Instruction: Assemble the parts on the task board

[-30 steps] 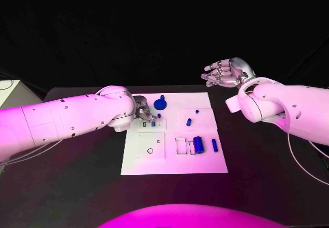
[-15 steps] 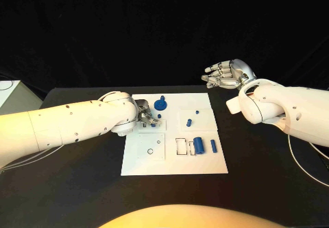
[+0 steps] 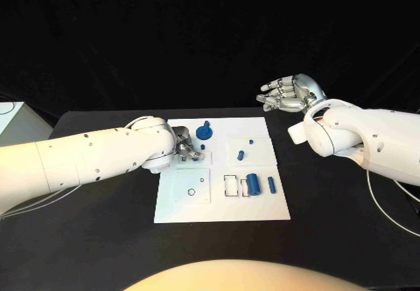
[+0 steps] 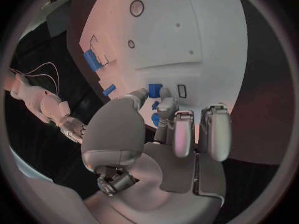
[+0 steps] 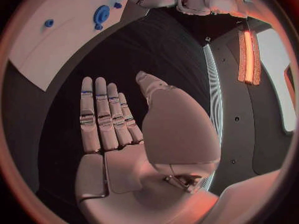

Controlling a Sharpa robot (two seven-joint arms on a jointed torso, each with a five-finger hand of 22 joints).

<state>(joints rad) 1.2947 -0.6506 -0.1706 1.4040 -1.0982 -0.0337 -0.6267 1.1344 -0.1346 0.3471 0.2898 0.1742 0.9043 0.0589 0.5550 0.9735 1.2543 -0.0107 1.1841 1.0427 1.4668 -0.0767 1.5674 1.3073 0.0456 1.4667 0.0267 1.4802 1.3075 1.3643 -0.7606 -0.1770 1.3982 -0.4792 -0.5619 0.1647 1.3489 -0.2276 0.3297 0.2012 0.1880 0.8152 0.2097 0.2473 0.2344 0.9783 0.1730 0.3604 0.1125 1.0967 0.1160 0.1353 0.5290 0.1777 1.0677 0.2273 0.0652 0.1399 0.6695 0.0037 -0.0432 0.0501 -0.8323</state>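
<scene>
— While the left hand [image 3: 184, 147] hovers low over the task board [image 3: 223, 206], which part does it work on?

— A small blue part [image 4: 155, 90] at the slots near the board's 10 o'clock corner. In the left wrist view the fingertips [image 4: 166, 95] reach down right beside that piece, touching or nearly so; whether they actually pinch it cannot be told.

— And the right hand [image 3: 286, 94]?

— Raised off the desk [image 3: 105, 242], past the board's 1 o'clock corner, fingers loosely curled in the head view and laid straight side by side in its own wrist view, holding nothing.

— So which arm is nearer?

— The left, by far. The piece lies right at its fingertips, partly hidden by them. The blue cylinder [image 3: 253, 184] and the slim bar [image 3: 271, 185] lie at about 4 o'clock on the board, long axes running 12 to 6, well apart from both hands.
</scene>
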